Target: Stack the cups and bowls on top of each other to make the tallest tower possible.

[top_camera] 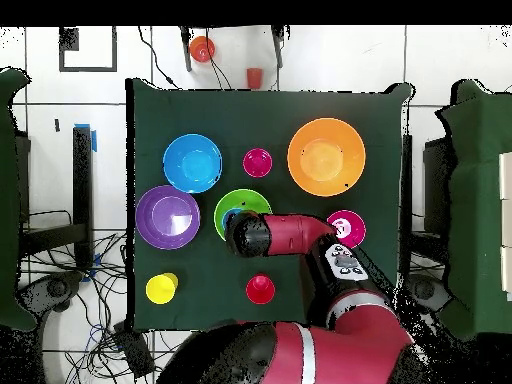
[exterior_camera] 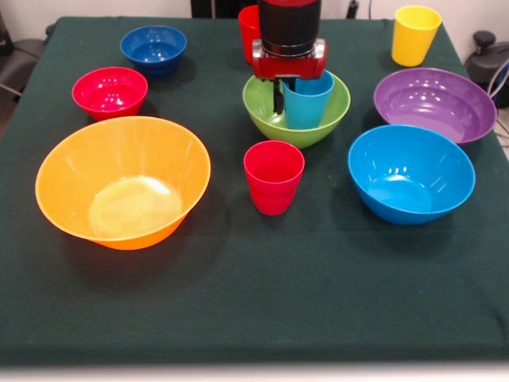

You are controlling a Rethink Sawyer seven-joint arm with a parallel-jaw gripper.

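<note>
My gripper (exterior_camera: 286, 107) hangs over the medium green bowl (exterior_camera: 262, 111) at mid-table, right against the left wall of the light blue cup (exterior_camera: 308, 102), which stands inside that bowl. A red cup (exterior_camera: 273, 177) stands in front of the bowl, and a second red cup (exterior_camera: 247, 32) is half hidden behind the arm. The yellow cup (exterior_camera: 415, 34) is at the far right. The huge orange bowl (exterior_camera: 143, 207), small red bowl (exterior_camera: 110, 91), small dark blue bowl (exterior_camera: 153, 49), purple bowl (exterior_camera: 435, 103) and medium blue bowl (exterior_camera: 409, 171) stand singly. In the overhead view the arm (top_camera: 243, 233) covers the green bowl (top_camera: 232, 203).
The table has a dark green cloth (exterior_camera: 254, 294). In the overhead view an orange object (top_camera: 202, 48) and a small red one (top_camera: 254, 77) lie on the floor beyond the table. Cables (top_camera: 100, 330) run beside it.
</note>
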